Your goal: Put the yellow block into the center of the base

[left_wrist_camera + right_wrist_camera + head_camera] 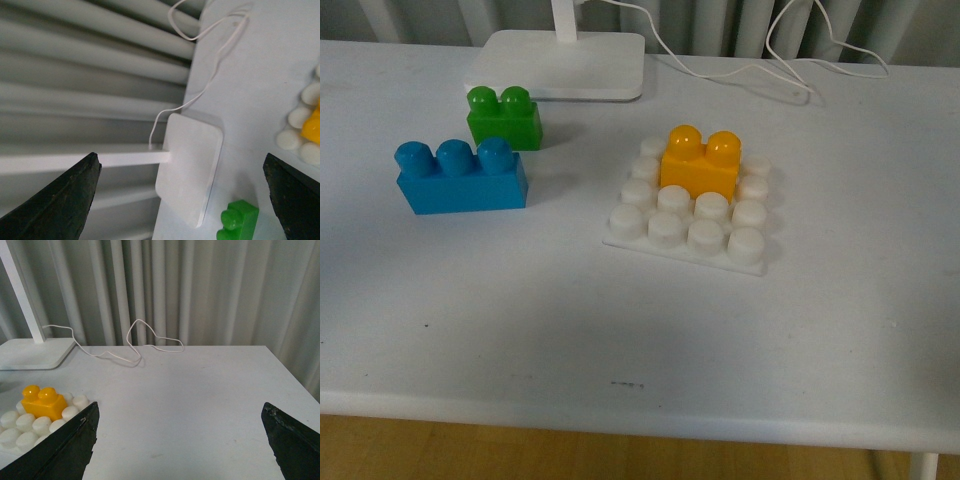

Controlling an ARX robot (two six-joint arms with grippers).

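Note:
The yellow block [701,161] stands upright on the white studded base [692,219], on the middle studs of its far rows. It also shows in the right wrist view [43,401] on the base [20,427], and partly at the edge of the left wrist view [312,125]. Neither arm shows in the front view. My left gripper [182,200] is open and empty, raised and pointing toward the lamp foot and green brick. My right gripper [180,440] is open and empty pointing toward bare table to the right of the base.
A green two-stud brick [503,117] and a blue three-stud brick [460,176] stand left of the base. A white lamp foot [560,64] with its post and a white cable [750,65] lie at the back. Grey curtains hang behind the table.

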